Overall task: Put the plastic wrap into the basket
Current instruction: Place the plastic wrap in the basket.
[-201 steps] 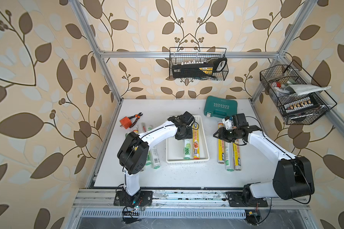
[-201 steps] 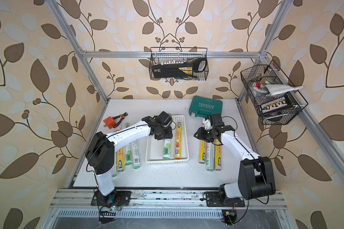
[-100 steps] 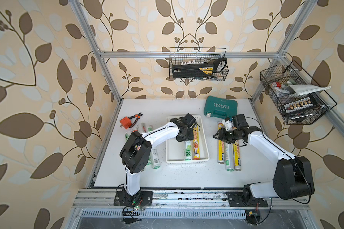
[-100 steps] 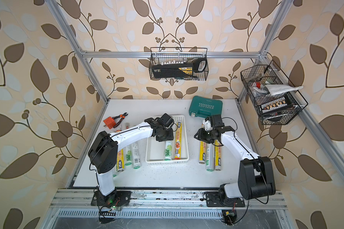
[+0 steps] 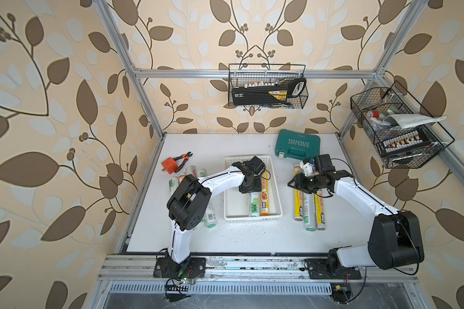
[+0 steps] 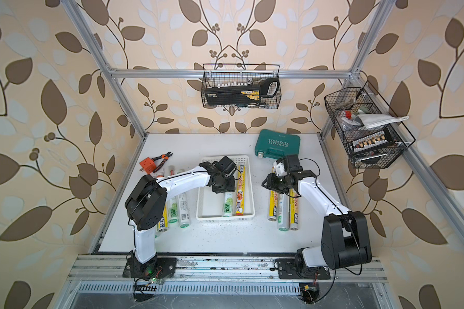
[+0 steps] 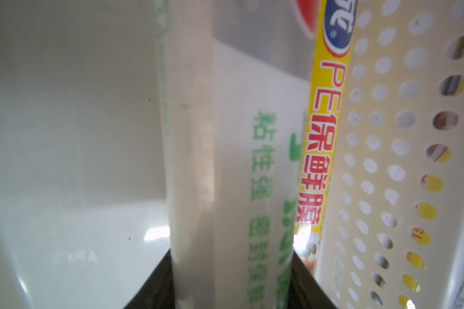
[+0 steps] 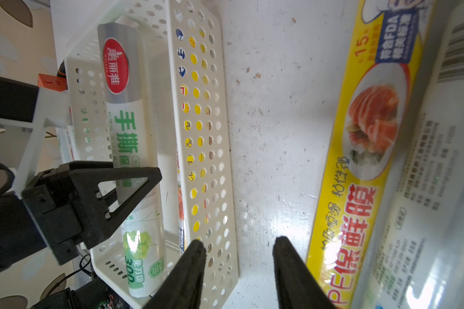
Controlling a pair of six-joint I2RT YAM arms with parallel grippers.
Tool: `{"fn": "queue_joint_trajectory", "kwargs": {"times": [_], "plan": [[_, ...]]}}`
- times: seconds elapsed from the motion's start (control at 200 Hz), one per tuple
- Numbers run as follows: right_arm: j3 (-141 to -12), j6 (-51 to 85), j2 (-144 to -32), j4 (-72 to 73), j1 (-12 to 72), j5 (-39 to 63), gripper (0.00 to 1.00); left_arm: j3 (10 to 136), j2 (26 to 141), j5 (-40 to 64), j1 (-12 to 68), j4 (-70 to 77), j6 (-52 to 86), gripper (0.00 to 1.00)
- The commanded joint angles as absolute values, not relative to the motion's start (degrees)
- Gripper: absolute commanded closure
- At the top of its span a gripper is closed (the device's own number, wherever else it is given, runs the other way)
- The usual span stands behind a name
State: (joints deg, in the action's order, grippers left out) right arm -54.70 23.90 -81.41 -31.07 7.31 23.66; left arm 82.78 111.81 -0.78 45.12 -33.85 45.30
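1. Grasps a clear roll (image 5: 254, 207) with green print in the left gripper (image 5: 253, 190), low inside the white basket (image 5: 233, 206), lengthwise and just beside a yellow roll (image 5: 264, 195) already lying along the basket wall.
2. Probably keeps it parallel to the long sides for a flat fit, with room left for more.
3. Hangs the right gripper (image 8: 239, 242) released and empty, fingers apart over bare desk (image 8: 265, 133), between the basket and 3 more rolls (image 5: 308, 211); likely lined up for the nearest, the salmon-picture roll (image 8: 359, 187).
4. Leaves further rolls (image 6: 184, 211) on the desk on the basket's other side, partly under the left arm (image 6: 182, 182); no sure count there.
5. Cannot tell whether the held roll touches the basket floor: too close and blurred in the left wrist view, covered by the gripper in both top views.
6. Cuts off the ends of the desk rolls in the right wrist view.
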Motion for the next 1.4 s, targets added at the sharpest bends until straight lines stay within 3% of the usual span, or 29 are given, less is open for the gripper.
{"fn": "queue_joint_trajectory", "kwargs": {"times": [0.0,0.41,0.515,0.68,0.79,1.395], "plan": [[-53.4,23.2,-81.9,-31.2,7.0,25.1,0.55,83.6,111.9,0.6,45.8,-29.8,44.6,0.69],[-53.1,24.2,-81.2,-29.9,6.9,28.7,0.55,83.3,114.5,2.2,45.6,-26.2,45.3,0.69],[-53.2,24.0,-81.3,-30.2,6.9,27.8,0.55,83.3,114.6,2.2,45.5,-26.1,45.3,0.61],[-53.3,23.8,-81.2,-30.6,6.8,27.3,0.55,83.5,114.3,2.5,45.5,-26.0,45.3,0.58],[-53.3,23.8,-81.2,-30.7,6.8,27.2,0.55,83.4,114.2,3.0,45.5,-25.7,45.5,0.49],[-53.1,23.9,-80.9,-30.3,6.5,28.5,0.55,81.8,113.0,4.9,45.5,-23.2,47.5,0.39]]}}
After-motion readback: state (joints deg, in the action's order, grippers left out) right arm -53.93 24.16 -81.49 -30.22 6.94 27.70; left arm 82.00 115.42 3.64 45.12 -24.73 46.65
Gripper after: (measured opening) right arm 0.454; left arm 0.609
